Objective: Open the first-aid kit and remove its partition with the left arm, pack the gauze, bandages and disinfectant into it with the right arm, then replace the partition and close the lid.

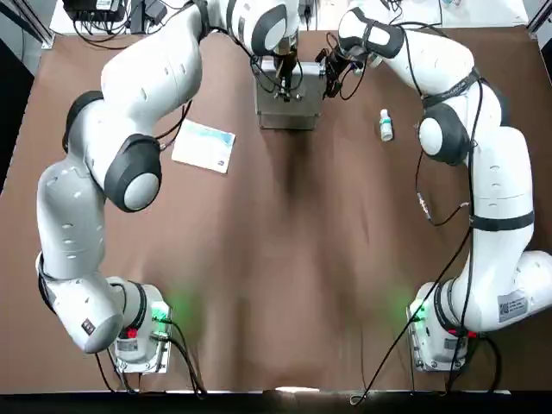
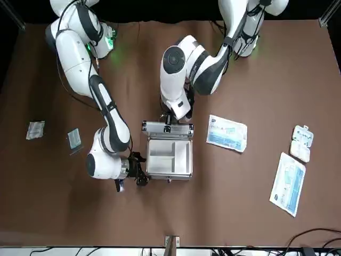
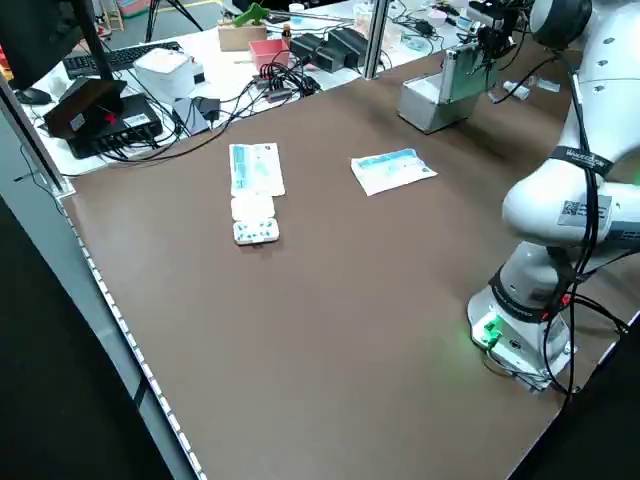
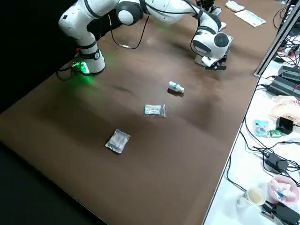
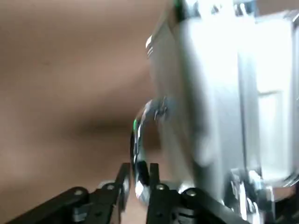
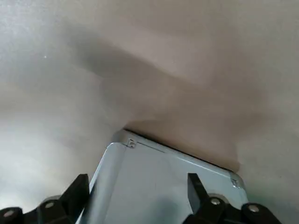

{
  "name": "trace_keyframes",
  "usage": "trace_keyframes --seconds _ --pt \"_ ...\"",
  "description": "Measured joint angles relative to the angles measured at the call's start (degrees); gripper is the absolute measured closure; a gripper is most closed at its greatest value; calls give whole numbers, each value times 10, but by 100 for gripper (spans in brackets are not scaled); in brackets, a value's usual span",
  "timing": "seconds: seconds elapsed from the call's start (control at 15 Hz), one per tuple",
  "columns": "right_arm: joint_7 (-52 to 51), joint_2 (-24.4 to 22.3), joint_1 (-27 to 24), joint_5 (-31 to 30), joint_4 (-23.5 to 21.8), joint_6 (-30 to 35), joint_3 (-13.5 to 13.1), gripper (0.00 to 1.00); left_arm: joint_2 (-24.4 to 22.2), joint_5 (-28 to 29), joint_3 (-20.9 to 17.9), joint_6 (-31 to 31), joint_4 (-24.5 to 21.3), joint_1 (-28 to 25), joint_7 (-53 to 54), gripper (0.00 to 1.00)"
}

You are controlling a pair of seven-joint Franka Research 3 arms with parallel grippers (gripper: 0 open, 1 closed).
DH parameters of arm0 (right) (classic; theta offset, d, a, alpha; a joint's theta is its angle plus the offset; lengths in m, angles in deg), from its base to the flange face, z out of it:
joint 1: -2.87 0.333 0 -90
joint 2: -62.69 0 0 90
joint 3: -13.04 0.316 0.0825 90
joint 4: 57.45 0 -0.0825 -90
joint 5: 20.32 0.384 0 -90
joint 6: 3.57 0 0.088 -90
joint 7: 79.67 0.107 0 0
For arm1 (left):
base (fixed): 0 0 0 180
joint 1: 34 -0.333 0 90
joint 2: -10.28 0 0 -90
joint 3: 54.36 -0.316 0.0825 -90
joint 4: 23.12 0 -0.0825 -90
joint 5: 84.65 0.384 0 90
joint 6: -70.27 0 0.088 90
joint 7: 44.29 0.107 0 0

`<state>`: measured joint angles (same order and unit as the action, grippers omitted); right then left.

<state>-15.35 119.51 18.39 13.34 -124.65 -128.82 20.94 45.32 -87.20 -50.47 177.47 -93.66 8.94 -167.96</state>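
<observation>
Your left tool [image 5: 138,170] is clenched on the handle [image 5: 138,135] of the lid [image 2: 167,128]. It holds that lid raised, standing about upright off the rear edge of the case [image 2: 169,175]. From overhead, the case sits at 12 o'clock on the surface [image 1: 285,259], with the left arm [image 1: 129,129] reaching over to it from 7 o'clock.

Your right tool [image 6: 138,186] is released, its fingers [image 6: 79,190] spread wide. It sits low at the case's side, at 3 o'clock of it from overhead. Its wrist view shows a silver corner of the case just beyond the fingers, but you cannot tell whether they touch it. The right arm [image 1: 492,172] bends in from 5 o'clock.

The partition [image 2: 168,153] lies inside the open case, its pale compartments showing from the front.

The disinfectant [image 1: 385,126] is on the surface at 3 o'clock of the case from overhead, near it but apart. In the right side view it looks to be lying down.

Two clear packets [image 4: 153,110] [image 4: 117,140] lie farther out on the same side, apart from each other.

At 8 o'clock of the case from overhead lies a white-and-blue packet [image 1: 204,145]. A long slim packet [image 3: 256,168] and a small white pack [image 3: 255,232] lie just beside each other, well out toward the left edge.
</observation>
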Motion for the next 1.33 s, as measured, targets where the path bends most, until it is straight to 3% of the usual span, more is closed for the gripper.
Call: trace_keyframes --seconds 0.07,0.2,0.33,0.6,1.0,1.33 --pt "0 1 0 0 0 -2 0 8 -8 -16 10 -13 -1 3 6 74" --pt "0 1 0 0 0 -2 0 8 -30 -21 18 -30 -3 20 2 71" --pt "0 1 0 0 0 -3 0 8 -45 -21 18 -38 -9 30 -1 56" --pt "-6 1 0 0 0 -3 0 8 -49 -21 17 -38 -19 28 3 48" --pt "-7 1 0 0 0 -3 0 8 -75 -21 13 -38 -16 21 46 0" --pt "-10 1 0 0 1 -2 0 7 -94 -21 10 -50 -12 -12 202 0"
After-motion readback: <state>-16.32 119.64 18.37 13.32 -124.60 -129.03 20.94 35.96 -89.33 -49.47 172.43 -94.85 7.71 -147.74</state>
